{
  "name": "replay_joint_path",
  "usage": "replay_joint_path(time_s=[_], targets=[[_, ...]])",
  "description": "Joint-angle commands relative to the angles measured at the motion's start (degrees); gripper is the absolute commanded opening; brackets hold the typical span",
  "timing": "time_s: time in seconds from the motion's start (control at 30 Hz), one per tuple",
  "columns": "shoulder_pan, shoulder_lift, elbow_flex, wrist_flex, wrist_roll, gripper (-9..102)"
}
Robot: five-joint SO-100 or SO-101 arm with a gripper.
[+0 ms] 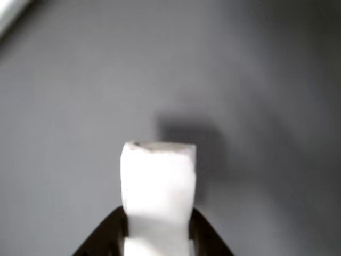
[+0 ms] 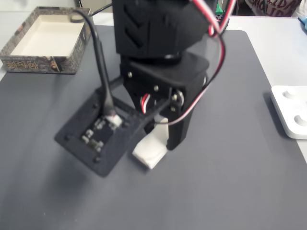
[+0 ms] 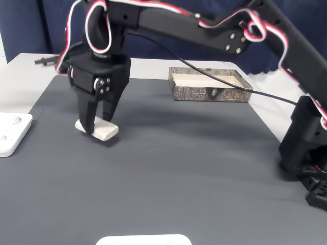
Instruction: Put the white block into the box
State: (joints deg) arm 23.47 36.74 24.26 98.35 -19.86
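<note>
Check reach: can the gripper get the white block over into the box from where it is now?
Probably yes. The gripper straddles the white block on the grey mat, fingers on both sides. The box sits open-topped at the mat's far edge, with bare mat between. Whether the grip is firm can't be told.

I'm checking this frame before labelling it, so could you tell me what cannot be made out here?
- Whether the gripper actually clamps the white block: the fingers straddle it, but in a fixed view the arm covers the contact.
- The block's far end, blurred in the other view.
- The box: its printed wall pattern is too small to read.
- The white slab with round buttons, cut off by the right edge.
</note>
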Motion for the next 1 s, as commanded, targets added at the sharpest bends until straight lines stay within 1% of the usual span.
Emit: replay_joint_path(time_s=[0.0, 0.23, 0.33, 0.57, 0.77, 0.97], targets=[[1.23, 12.13, 2.46, 0.53, -0.88, -2], [2.55, 23.99, 13.89, 0.53, -2.99, -2], [2.90, 29.00, 18.46, -0.26, -1.58, -2], [5.89, 44.12, 35.07, -0.70, -3.25, -2], [13.27, 58.54, 53.53, -0.79, -2.64, -2], [22.24, 62.49, 61.52, -0.97, 3.60, -2]])
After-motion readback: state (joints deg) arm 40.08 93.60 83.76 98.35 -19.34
